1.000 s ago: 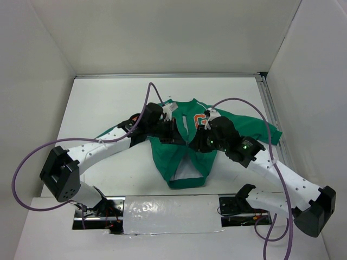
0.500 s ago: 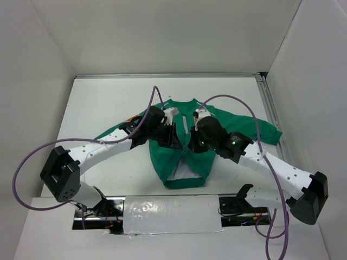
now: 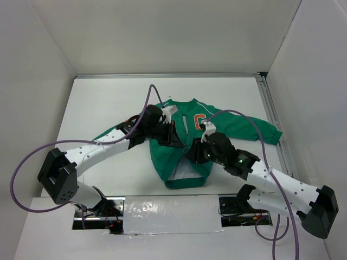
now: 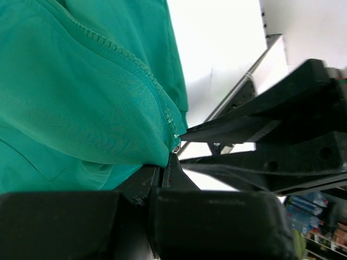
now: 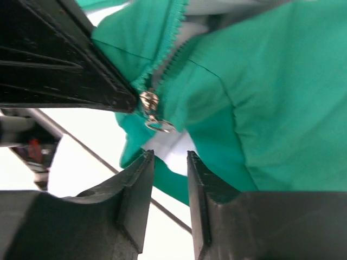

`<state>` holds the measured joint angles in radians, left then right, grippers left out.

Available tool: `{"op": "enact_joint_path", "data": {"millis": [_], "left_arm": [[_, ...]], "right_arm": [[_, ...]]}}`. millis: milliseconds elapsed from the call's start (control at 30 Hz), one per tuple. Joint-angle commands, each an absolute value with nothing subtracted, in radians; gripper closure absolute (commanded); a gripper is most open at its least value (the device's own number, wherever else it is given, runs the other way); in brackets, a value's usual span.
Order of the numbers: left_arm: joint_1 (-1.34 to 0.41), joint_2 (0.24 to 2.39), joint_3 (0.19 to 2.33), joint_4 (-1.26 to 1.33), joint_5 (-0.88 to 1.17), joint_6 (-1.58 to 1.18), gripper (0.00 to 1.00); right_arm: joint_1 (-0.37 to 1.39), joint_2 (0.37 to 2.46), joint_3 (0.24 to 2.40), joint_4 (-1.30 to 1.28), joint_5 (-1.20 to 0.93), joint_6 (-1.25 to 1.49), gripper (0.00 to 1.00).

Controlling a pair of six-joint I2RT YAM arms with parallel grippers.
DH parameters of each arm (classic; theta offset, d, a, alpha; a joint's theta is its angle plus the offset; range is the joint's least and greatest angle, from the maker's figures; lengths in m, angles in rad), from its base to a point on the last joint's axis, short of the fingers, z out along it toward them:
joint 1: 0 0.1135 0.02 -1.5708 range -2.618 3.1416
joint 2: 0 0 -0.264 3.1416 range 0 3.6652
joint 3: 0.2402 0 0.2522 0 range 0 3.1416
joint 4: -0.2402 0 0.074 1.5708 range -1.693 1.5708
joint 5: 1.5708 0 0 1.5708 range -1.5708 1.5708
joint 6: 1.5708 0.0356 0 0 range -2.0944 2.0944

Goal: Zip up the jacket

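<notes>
Your left gripper (image 4: 165,172) has its jaws clenched on the green jacket (image 4: 81,97) at the front edge, by the zipper teeth (image 4: 126,58). Your right gripper (image 5: 170,158) has its jaws parted, with nothing between them. On the white table (image 3: 108,103) the jacket lies spread at the middle, collar toward the far side. Its metal zipper pull (image 5: 152,114) hangs just above the right fingertips, not touching them.
</notes>
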<state>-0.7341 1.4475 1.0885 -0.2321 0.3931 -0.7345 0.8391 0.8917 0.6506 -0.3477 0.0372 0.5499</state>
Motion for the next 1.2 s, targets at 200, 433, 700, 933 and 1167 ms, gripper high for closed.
{"op": "enact_joint_path", "data": {"millis": [200,433,700,933,1167], "left_arm": [[-0.719,1.397,1.091,-0.140,0.514,-0.756,1.00],[-0.704,1.390,1.071,-0.104,0.567,-0.755,1.00],[-0.687,1.388,1.068,-0.084,0.589,-0.769,1.00],[-0.687,1.385,1.066,-0.091,0.538,-0.787,1.00],[-0.687,1.382,1.069,-0.094,0.525,-0.798,1.00]], "right_arm": [[0.770,0.853,0.588,-0.084,-0.104,0.574,0.55],[0.697,0.836,0.566,-0.035,-0.186,0.565,0.54],[0.675,0.818,0.545,-0.006,-0.313,0.555,0.58],[0.673,0.811,0.557,-0.011,-0.347,0.564,0.61],[0.675,0.810,0.578,-0.069,-0.290,0.598,0.55]]}}
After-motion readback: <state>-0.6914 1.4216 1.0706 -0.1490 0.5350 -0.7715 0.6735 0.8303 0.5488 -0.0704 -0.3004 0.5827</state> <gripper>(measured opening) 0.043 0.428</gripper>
